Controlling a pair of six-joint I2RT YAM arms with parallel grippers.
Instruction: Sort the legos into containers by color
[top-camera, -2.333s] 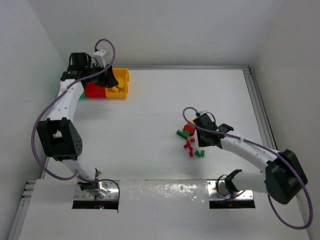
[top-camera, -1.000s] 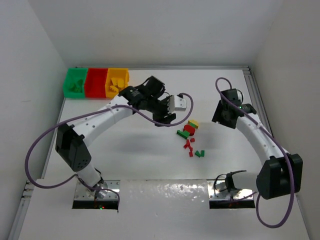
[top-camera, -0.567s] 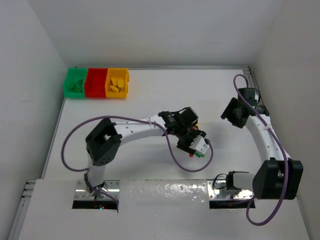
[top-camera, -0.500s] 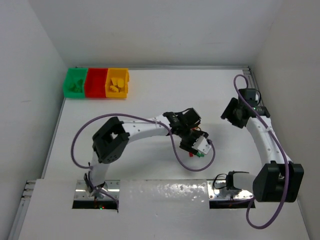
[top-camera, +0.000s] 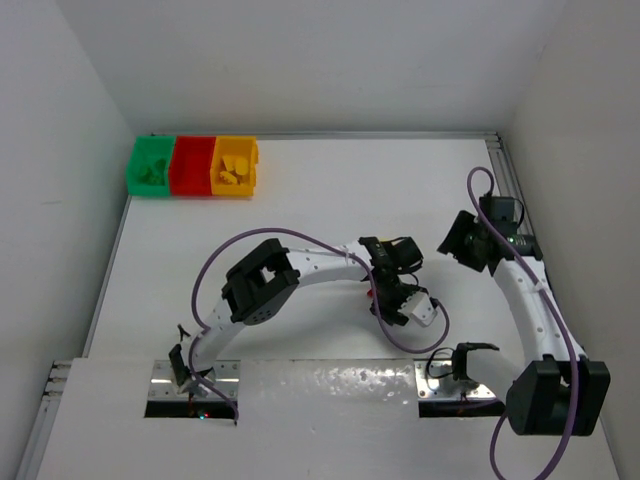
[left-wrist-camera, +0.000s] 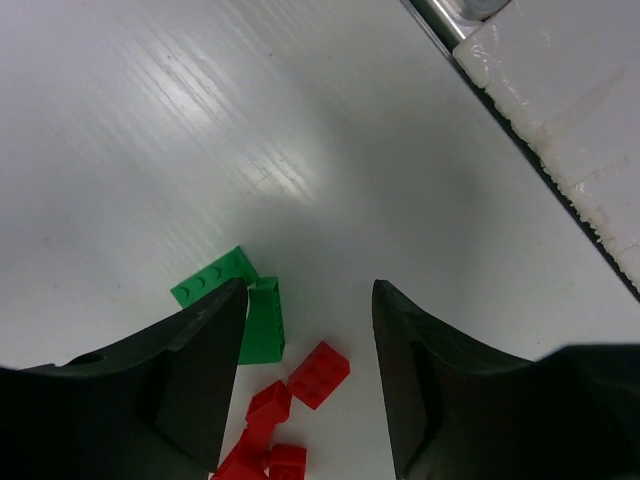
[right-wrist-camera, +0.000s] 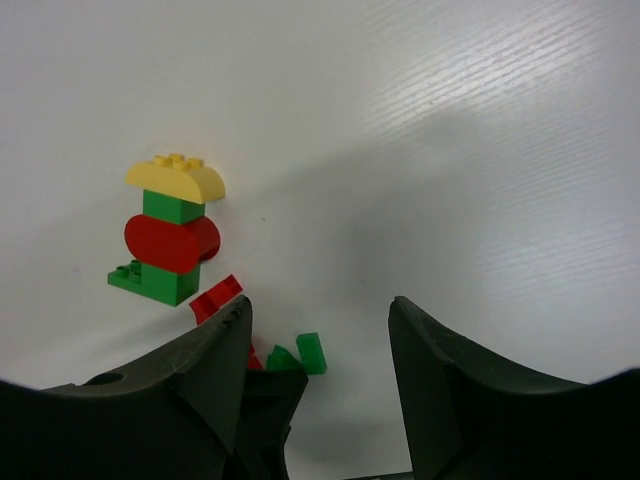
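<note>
Jaws spread wide, the left gripper (left-wrist-camera: 308, 290) hangs low over the legos (left-wrist-camera: 262, 322) on the right-hand middle of the table (top-camera: 300, 210) and holds nothing. In its wrist view two green bricks lie against the finger at the left, and a few red ones sit just below them in the gap. Half a second ago this arm was already bent over the pile. Since then its wrist has slid a little toward the near edge and its elbow has swung rightward. (A couple of seconds back it was over at the bins, and the right arm was the one at the pile.) The right gripper (right-wrist-camera: 318, 305) is likewise parted and empty, drawn off to the right of the pile. Its camera looks down on a small stack (right-wrist-camera: 170, 232) of yellow, green, red and green pieces, standing apart from a flat red brick and two small green ones nearer the fingers. The containers (top-camera: 193, 167) sit in the far left corner, green, red and yellow in a row, with bricks showing in the green and yellow ones; what the red one holds I cannot make out.
</note>
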